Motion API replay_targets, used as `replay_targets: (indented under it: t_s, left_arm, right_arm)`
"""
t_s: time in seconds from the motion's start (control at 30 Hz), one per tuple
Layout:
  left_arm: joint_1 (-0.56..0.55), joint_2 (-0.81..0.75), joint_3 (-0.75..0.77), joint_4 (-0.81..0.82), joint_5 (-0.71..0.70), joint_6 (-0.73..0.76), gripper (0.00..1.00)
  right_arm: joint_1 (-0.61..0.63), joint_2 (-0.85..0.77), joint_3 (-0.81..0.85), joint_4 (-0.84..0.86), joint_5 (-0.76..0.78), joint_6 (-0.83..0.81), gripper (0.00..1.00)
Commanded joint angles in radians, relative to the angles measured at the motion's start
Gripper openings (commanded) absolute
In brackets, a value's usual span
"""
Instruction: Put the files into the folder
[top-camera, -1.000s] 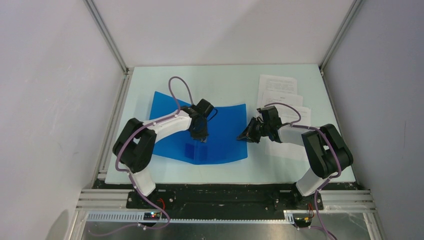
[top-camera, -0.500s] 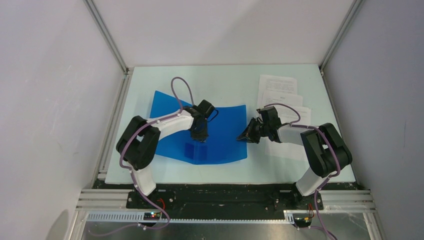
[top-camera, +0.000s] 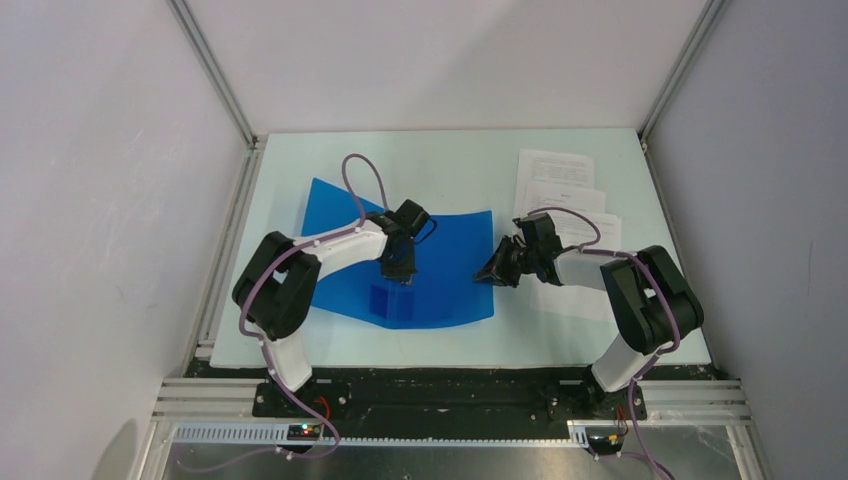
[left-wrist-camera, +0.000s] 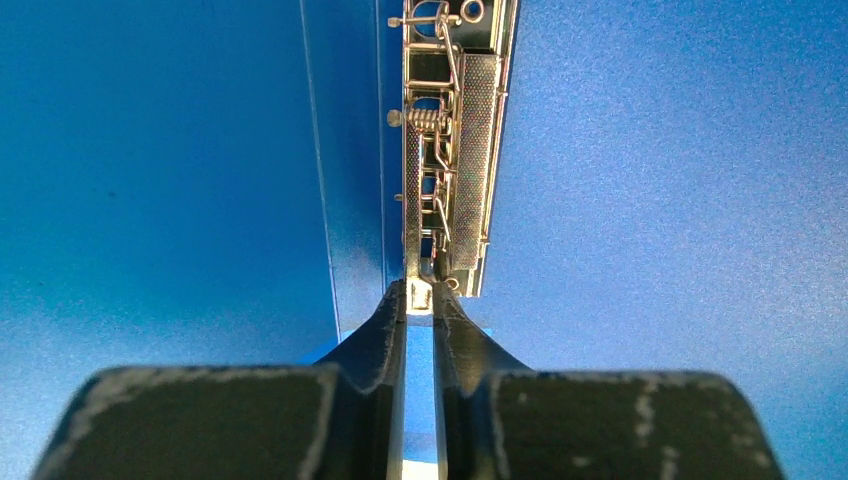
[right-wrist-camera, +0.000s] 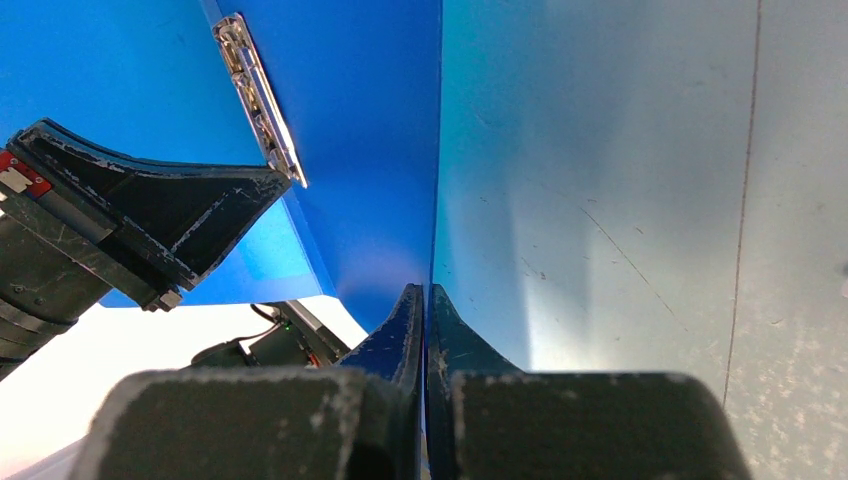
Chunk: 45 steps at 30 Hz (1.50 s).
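The blue folder (top-camera: 450, 265) lies open on the table, its right cover curved up at the right edge. My left gripper (top-camera: 398, 270) stands over the spine; in the left wrist view it (left-wrist-camera: 420, 292) is shut on the near end tab of the metal clip (left-wrist-camera: 450, 150). My right gripper (top-camera: 496, 272) is shut on the right edge of the folder's right cover (right-wrist-camera: 350, 120), holding it raised; its tips (right-wrist-camera: 424, 292) pinch the thin blue edge. The files (top-camera: 556, 180), white printed sheets, lie fanned at the back right, partly under my right arm.
The pale table (top-camera: 450, 160) sits inside a white-walled booth with metal frame posts (top-camera: 215, 75) at the back corners. My left gripper's finger (right-wrist-camera: 150, 215) shows beside the clip (right-wrist-camera: 258, 95) in the right wrist view.
My left arm's elbow has shifted slightly right; its gripper stays on the clip. My right gripper and the folder cover have barely moved.
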Motion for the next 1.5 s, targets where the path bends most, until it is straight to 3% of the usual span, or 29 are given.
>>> replay_targets:
  t_s: [0.0, 0.57, 1.2, 1.47]
  left_arm:
    - [0.003, 0.003, 0.024, 0.002, -0.028, 0.002, 0.02]
    - [0.009, 0.088, 0.041, 0.01, 0.023, -0.051, 0.0]
    - [0.048, 0.128, -0.037, 0.203, 0.316, -0.087, 0.0]
    - [0.046, 0.182, -0.052, 0.227, 0.267, -0.099, 0.0]
  right_arm:
    - [0.007, 0.008, -0.003, 0.007, 0.022, -0.003, 0.0]
    - [0.028, -0.004, -0.003, -0.011, 0.037, -0.011, 0.0]
    - [0.07, 0.032, -0.002, 0.025, 0.034, 0.011, 0.0]
    - [0.082, 0.041, -0.001, 0.044, 0.03, 0.033, 0.0]
